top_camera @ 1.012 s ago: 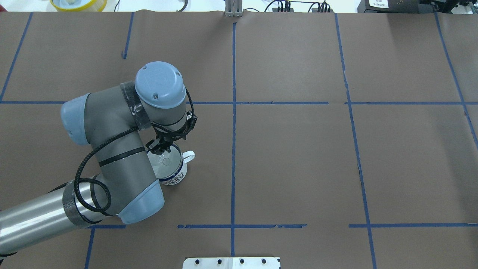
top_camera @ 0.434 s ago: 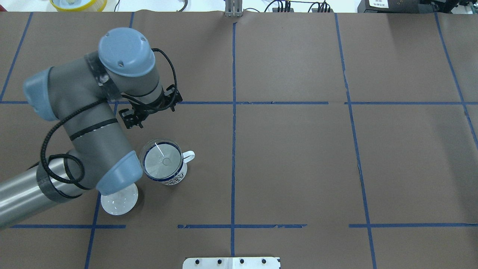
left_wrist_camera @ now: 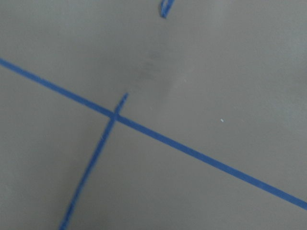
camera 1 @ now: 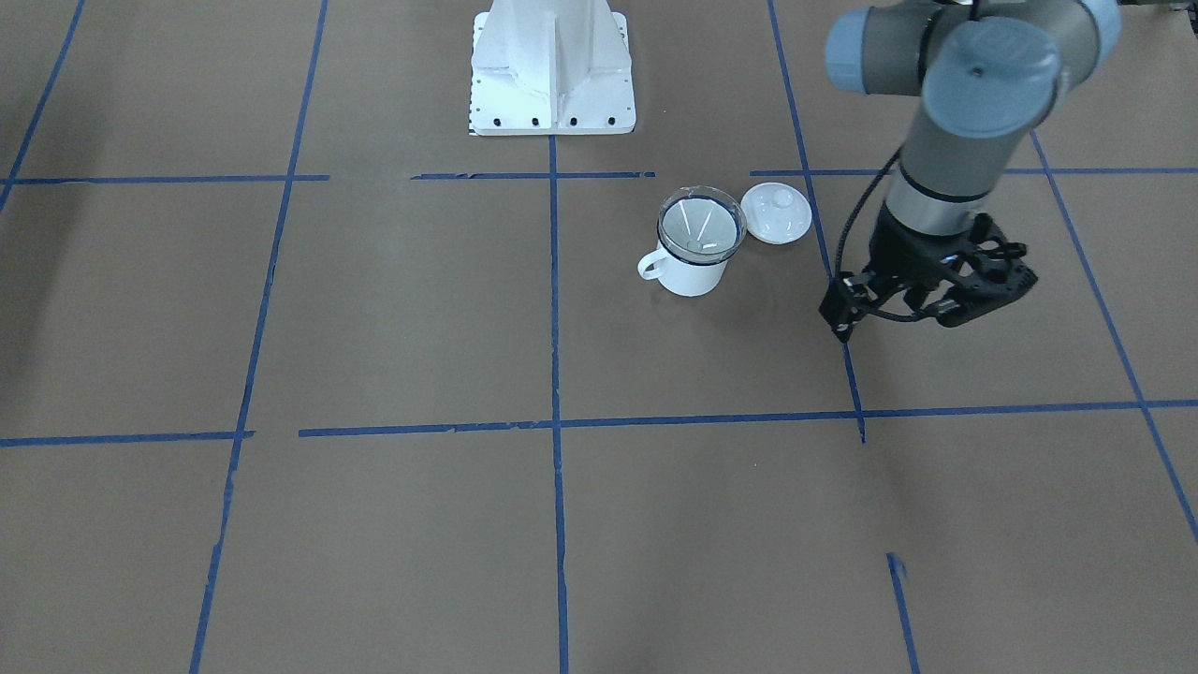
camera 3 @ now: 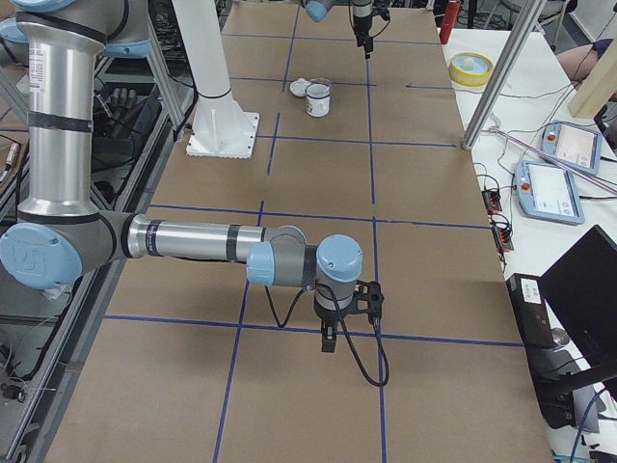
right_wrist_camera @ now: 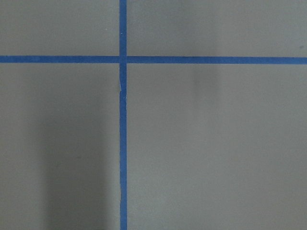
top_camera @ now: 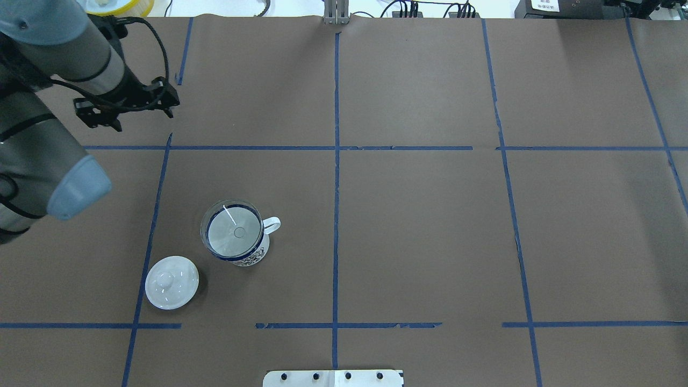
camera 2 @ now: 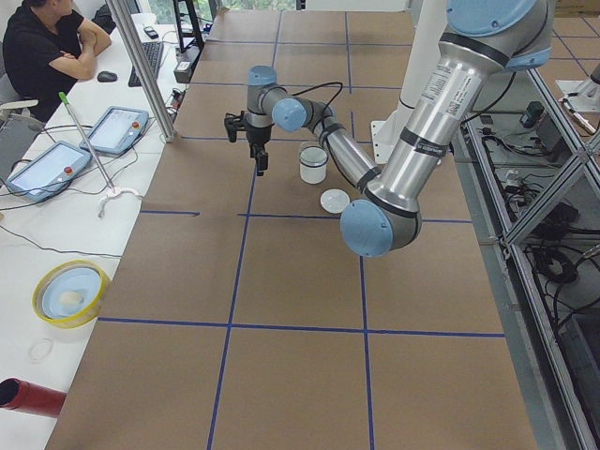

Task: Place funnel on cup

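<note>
The clear funnel (top_camera: 234, 231) sits in the mouth of the white blue-rimmed cup (top_camera: 253, 256), left of the table's middle. In the front-facing view the funnel (camera 1: 702, 225) rests on the cup (camera 1: 691, 277), whose handle points to that view's left. My left gripper (top_camera: 124, 103) is empty and looks open, raised well away at the far left, on the right in the front-facing view (camera 1: 941, 292). My right gripper (camera 3: 333, 338) shows only in the exterior right view, over bare table far from the cup; it is open.
A round white knobbed lid (top_camera: 172, 282) lies on the table beside the cup, toward the robot and to its left. The white robot base (camera 1: 552, 65) stands at the table's near edge. Blue tape lines (top_camera: 336, 161) cross the brown table.
My left gripper has let go of the funnel, leaving it on the cup, and moved away to the far left. The lid, hidden under the arm before, now shows.
</note>
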`<state>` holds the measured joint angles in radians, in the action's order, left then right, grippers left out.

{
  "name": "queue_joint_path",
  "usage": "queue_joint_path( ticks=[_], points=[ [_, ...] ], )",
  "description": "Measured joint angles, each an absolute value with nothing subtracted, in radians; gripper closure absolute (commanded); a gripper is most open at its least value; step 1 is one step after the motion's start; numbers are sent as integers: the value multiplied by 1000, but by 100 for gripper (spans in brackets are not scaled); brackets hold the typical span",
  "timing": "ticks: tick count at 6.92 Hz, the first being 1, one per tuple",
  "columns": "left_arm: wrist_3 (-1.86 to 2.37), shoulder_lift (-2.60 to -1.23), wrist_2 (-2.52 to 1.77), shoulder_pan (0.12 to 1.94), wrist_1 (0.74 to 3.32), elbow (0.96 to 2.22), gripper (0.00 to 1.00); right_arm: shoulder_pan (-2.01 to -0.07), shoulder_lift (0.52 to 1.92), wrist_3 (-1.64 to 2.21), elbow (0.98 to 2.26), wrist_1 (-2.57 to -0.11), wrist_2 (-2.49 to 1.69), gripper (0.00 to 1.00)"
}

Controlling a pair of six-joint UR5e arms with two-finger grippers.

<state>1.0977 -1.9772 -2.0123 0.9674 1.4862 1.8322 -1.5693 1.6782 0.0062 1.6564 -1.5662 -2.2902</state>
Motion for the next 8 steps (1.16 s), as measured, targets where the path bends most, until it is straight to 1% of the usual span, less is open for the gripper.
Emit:
queue_joint_path(
  ticks=[2, 4, 6, 8],
  points=[
    [746, -1784, -2136, 1172, 1703, 1748, 0, -1569, 1678, 6, 1656, -1566, -2290, 0],
    [329, -1661, -2201, 1394, 1775, 1656, 0, -1569, 1678, 6, 1656, -1566, -2290, 0],
    [44, -1617, -2260, 1557, 1754, 1570, 0, -1569, 1678, 6, 1656, -1566, -2290, 0],
    [-99, -1606, -2297, 1629, 1697, 1506, 0, -1569, 1678, 6, 1656, -1566, -2290, 0]
  ],
)
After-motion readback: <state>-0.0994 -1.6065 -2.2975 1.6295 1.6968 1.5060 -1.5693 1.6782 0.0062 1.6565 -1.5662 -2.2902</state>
